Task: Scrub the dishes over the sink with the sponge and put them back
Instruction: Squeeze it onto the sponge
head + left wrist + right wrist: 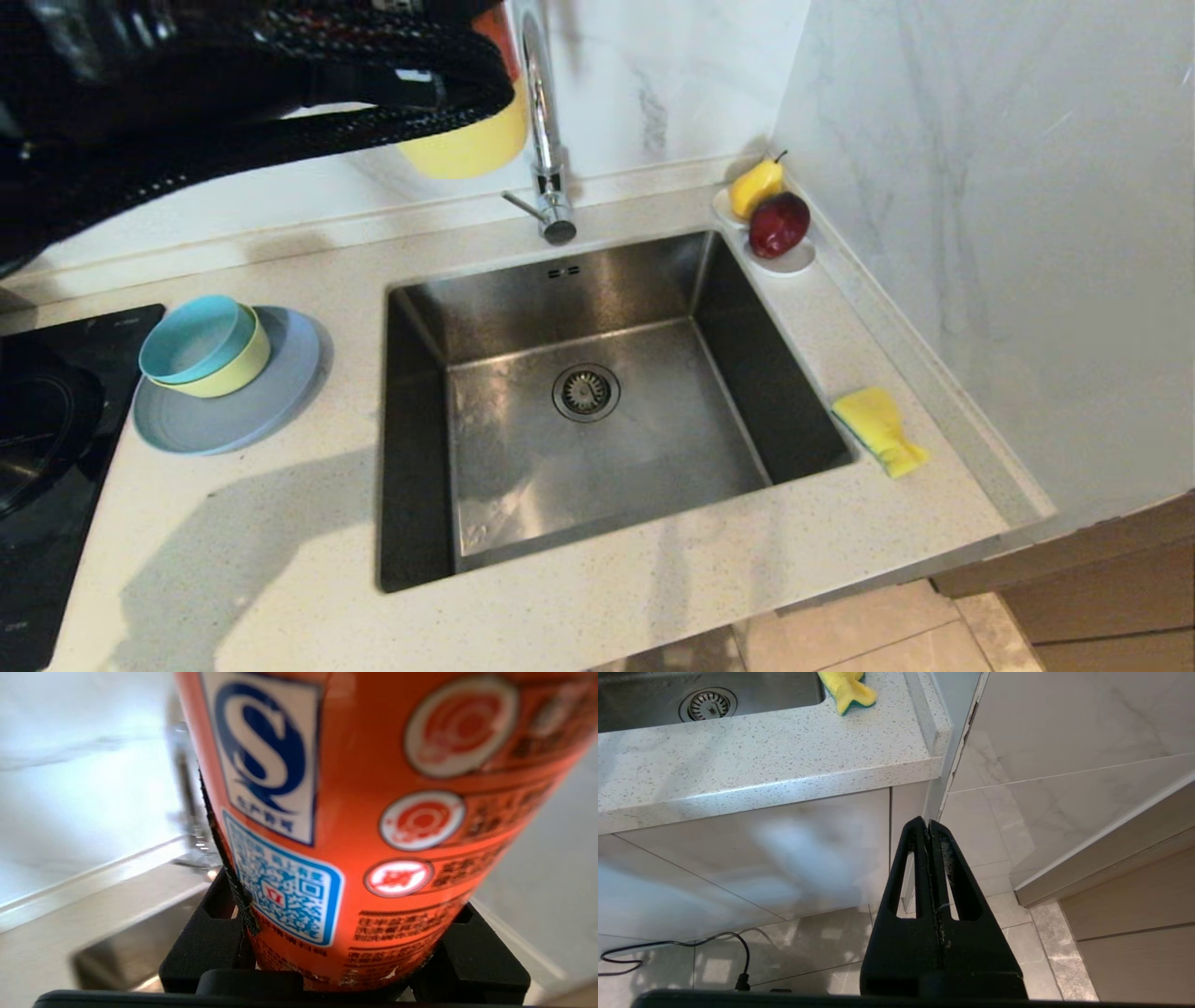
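Head view: your left arm [187, 84] crosses the far left of the scene, raised above the counter [280, 523]. The left gripper [345, 970] is clamped on the orange detergent bottle [373, 812]; its black fingers [205, 947] press against both sides of the bottle's body. From the head camera you see only the bottle's yellow bottom end [467, 140] and a strip of orange, held just left of the chrome faucet [546, 121] at the far edge of the sink [579, 401].

The sink is a square steel basin with a round drain [586, 392] at its centre. Left of it, on the counter, the teal-blue bowl [191, 338] sits nested in the pale yellow bowl [233, 369], and both rest on the grey-blue plate [233, 411]. The sponge [879, 429] lies on the counter just right of the sink, yellow side up, with a green edge visible.

At the far right corner, a small white dish [789, 261] carries a yellow pear [754, 187] and a dark red fruit [778, 224].

Right wrist view: your right gripper [928, 826] is held higher than the counter edge, fingers pressed together and holding nothing.
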Tool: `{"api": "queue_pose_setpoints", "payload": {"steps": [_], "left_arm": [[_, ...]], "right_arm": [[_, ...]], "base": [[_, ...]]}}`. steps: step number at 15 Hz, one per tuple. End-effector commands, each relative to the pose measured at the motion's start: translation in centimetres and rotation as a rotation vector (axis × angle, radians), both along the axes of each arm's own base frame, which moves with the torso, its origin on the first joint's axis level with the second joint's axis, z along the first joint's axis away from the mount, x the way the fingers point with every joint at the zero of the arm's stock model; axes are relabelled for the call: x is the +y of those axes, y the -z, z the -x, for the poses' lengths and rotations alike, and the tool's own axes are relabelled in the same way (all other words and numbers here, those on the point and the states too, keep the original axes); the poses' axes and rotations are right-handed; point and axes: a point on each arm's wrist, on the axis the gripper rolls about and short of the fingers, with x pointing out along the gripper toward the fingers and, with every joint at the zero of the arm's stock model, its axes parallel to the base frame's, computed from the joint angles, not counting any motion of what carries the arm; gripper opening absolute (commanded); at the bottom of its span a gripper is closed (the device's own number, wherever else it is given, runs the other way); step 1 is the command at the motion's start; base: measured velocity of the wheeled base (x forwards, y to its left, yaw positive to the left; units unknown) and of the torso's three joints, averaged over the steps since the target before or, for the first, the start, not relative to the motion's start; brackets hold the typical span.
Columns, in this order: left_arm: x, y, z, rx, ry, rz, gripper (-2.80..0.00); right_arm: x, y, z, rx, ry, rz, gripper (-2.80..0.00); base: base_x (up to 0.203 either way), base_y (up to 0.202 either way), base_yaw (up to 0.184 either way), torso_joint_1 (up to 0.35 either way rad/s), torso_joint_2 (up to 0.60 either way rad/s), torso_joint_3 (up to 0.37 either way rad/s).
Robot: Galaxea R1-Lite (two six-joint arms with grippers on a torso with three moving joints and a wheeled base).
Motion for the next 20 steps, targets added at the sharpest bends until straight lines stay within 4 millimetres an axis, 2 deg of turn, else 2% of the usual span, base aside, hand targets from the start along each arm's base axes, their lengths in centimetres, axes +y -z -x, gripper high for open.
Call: {"api": "queue_pose_setpoints", "payload": {"steps": [1,6,9,20], "left_arm": [[-3.8,2.0,0.0,0.037,0.066,-0.069,-2.8],[-9.4,6.0,0.2,0.083,0.135,-0.222,-2.8],[-11.2,7.3,0.6,0.096,0.163,-0.273,-2.8],[-16.5,16.2,-0.7,0.197,0.169,-0.623,-2.8]], "right_arm": [[0.0,0.0,0.0,-0.001,0.0,0.0,-2.8],[0.0,0.0,0.0,-0.001,-0.002,0.0,-2.8],[0.0,0.0,0.0,0.001,0.0,0.0,-2.8],[0.0,0.0,0.0,-0.002,0.0,0.0,-2.8]], "base": [[0.0,0.0,0.0,0.0,0.0,0.0],[0.0,0.0,0.0,0.0,0.0,0.0],[0.0,0.0,0.0,0.0,0.0,0.0],[0.0,0.0,0.0,0.0,0.0,0.0]]}}
